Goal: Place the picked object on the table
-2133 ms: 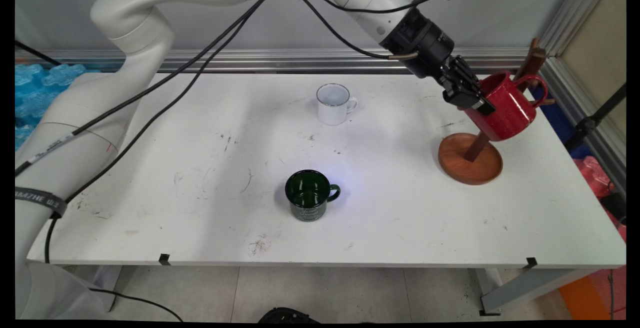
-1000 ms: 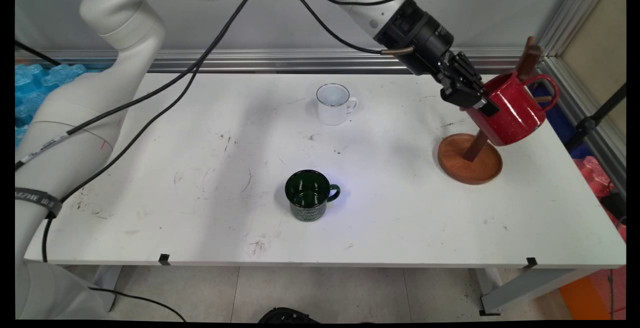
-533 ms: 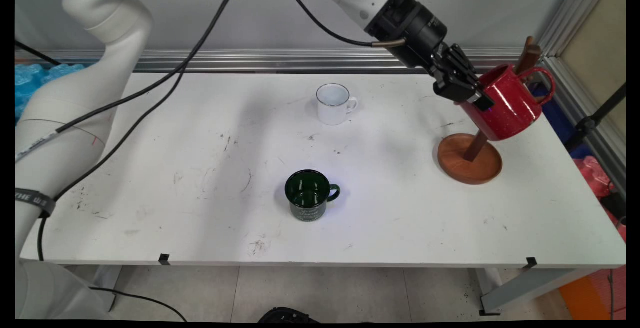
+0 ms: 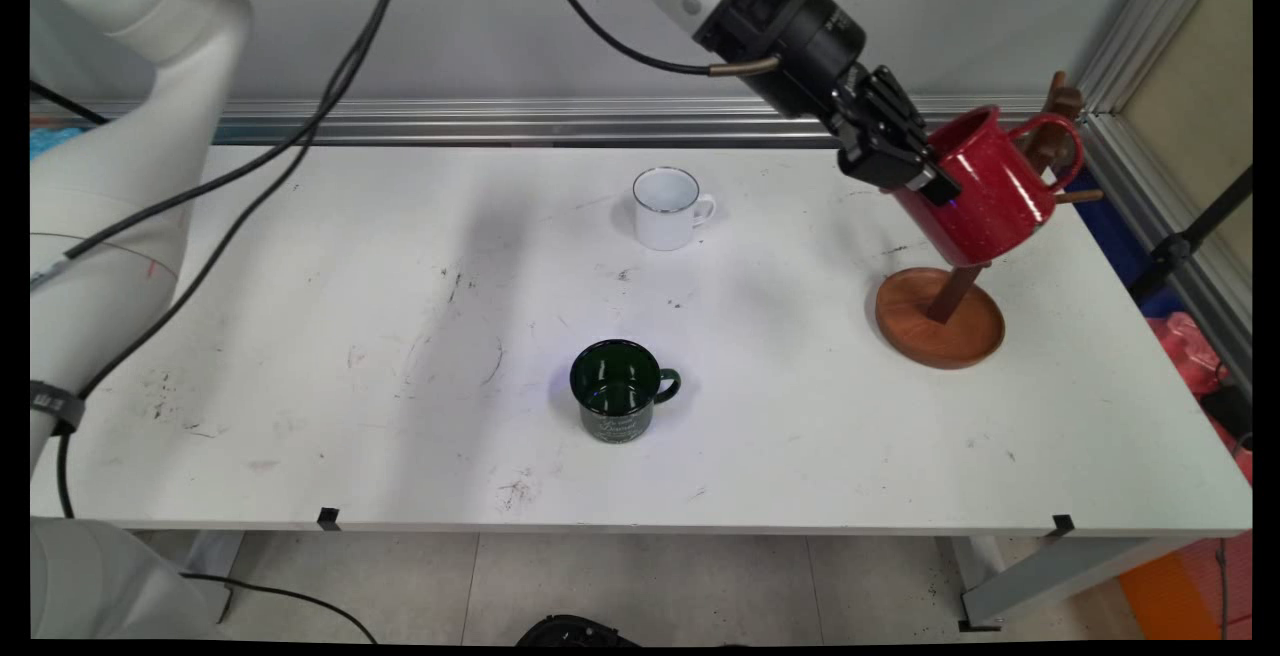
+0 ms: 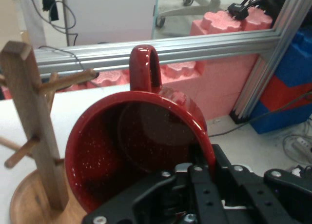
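1. Since 0.5 s ago we see the gripper (image 4: 935, 186) and the red mug (image 4: 985, 198) higher and a little further left, the mug's base now clear above the wooden stand's (image 4: 940, 321) round base.
2. We see the fingers clenched on the red mug's rim, at the side opposite its handle (image 5: 145, 68), 1 finger inside and 1 outside the wall.
3. We find the mug tilted in the air, its mouth turned toward the gripper, its handle close to the stand's upper pegs near the table's (image 4: 300, 356) far right corner.
4. From the hand view, the stand's post (image 5: 31, 121) rises just beside the mug; we cannot tell whether they touch.
5. We count 2 other mugs upright on the table: a white mug (image 4: 668, 208) toward the back, a green mug (image 4: 620, 391) nearer the front, both well apart from the gripper.
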Controlling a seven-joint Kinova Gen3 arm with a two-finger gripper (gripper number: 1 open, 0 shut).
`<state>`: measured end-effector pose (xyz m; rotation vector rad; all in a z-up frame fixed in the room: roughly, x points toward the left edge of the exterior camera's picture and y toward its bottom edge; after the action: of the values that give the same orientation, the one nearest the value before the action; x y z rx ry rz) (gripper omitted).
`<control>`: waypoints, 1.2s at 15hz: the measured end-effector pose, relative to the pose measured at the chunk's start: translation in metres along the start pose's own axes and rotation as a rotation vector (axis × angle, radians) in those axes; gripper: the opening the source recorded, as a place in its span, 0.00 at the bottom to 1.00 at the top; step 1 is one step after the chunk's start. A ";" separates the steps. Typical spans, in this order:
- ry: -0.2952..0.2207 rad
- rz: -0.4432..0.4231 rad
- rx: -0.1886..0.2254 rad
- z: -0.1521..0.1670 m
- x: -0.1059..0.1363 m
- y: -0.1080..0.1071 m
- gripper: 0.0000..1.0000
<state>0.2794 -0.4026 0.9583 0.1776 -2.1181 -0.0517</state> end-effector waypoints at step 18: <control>-0.205 0.016 0.183 -0.088 -0.025 0.061 0.00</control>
<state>0.3608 -0.3357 0.9900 0.2737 -2.3283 0.1401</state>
